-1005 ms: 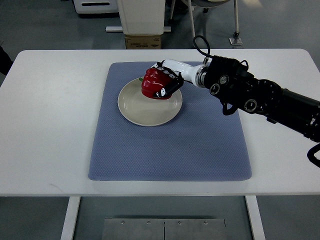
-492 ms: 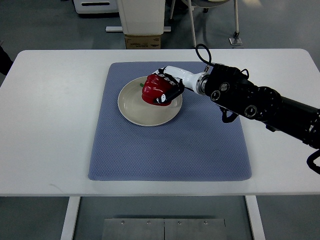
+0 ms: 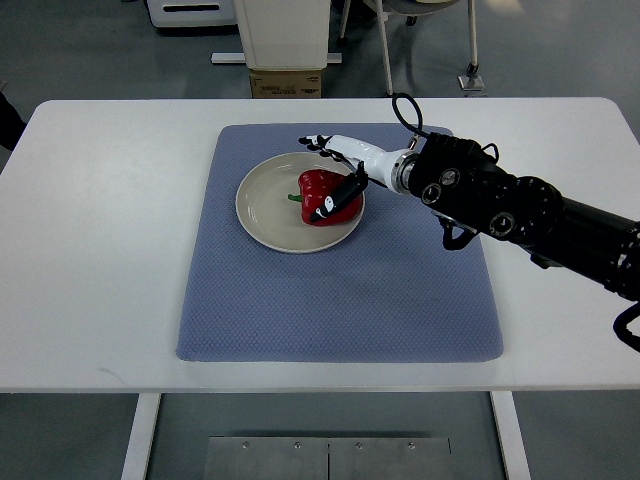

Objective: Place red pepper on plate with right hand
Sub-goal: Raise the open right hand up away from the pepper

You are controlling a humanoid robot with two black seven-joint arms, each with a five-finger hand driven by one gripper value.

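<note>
A red pepper [image 3: 318,194] with a green stem lies on the right half of a cream round plate [image 3: 268,208], which sits on a blue mat [image 3: 340,290]. My right hand [image 3: 334,172] reaches in from the right and hovers at the pepper's right side. Its fingers [image 3: 316,144] are spread apart behind the pepper, and the thumb [image 3: 340,197] still rests across the pepper. The hand no longer closes around the pepper. The left arm does not show.
The mat lies on a white table [image 3: 90,250]. My dark right forearm [image 3: 520,205] crosses the mat's upper right corner. Beyond the table's far edge stand a cardboard box [image 3: 285,84] and white furniture legs.
The pepper has come down onto the plate and tipped onto its side. My right hand has spread its fingers and let go of it.
</note>
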